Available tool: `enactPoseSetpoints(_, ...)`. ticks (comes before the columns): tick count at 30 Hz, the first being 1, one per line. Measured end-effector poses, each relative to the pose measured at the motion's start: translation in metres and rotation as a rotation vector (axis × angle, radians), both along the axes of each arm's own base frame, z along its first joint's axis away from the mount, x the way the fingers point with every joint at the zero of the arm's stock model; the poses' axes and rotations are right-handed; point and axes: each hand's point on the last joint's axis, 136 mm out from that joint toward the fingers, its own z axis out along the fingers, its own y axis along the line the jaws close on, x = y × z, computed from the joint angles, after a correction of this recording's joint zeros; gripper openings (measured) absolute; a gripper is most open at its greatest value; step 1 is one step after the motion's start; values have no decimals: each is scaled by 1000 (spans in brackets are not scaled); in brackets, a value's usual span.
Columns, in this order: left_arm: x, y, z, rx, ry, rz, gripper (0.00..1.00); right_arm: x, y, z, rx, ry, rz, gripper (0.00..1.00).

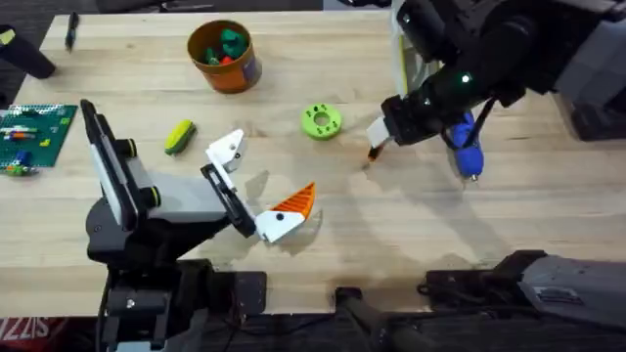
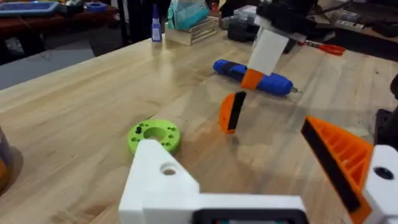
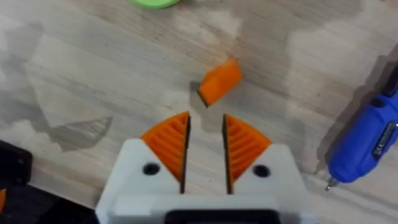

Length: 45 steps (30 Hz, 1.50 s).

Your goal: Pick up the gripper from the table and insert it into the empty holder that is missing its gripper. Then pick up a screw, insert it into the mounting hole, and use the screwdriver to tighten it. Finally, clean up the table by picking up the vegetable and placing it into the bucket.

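Orange gripper (image 3: 219, 83) sits loose on the tabletop (image 1: 411, 235) just ahead of the right fingers (image 3: 205, 146), between the green disc (image 1: 321, 120) and the screwdriver (image 1: 468, 149). Those fingers are open a narrow slot, holding nothing. The holder (image 1: 227, 152) waits on the left arm, well left of the disc; its partner finger (image 1: 289, 210) carries its pad, and they stand wide apart, empty. Risk as I see it: the slot barely clears the wedge, so a slightly off descent could knock it sideways or pinch a corner and flick it away.
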Motion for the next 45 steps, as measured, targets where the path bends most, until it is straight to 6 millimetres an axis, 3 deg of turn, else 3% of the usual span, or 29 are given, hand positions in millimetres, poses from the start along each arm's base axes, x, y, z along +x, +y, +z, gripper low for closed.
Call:
enactPoseSetpoints(2,0,0,0,0,0,0,985,-1,0,0,0,6,-9,368)
enactPoseSetpoints(7,0,0,0,0,0,0,985,-4,-1,5,20,10,-78,785)
enactPoseSetpoints(11,0,0,0,0,0,0,985,-6,-2,17,68,-5,-182,949)
enactPoseSetpoints(17,0,0,0,0,0,0,985,-5,-2,16,127,48,-455,992)
enactPoseSetpoints(25,0,0,0,0,0,0,985,0,0,-12,107,150,-728,994)
enactPoseSetpoints(37,0,0,0,0,0,0,985,20,6,-30,111,132,-802,993)
enactPoseSetpoints(45,0,0,0,0,0,0,985,30,3,-29,108,80,-810,994)
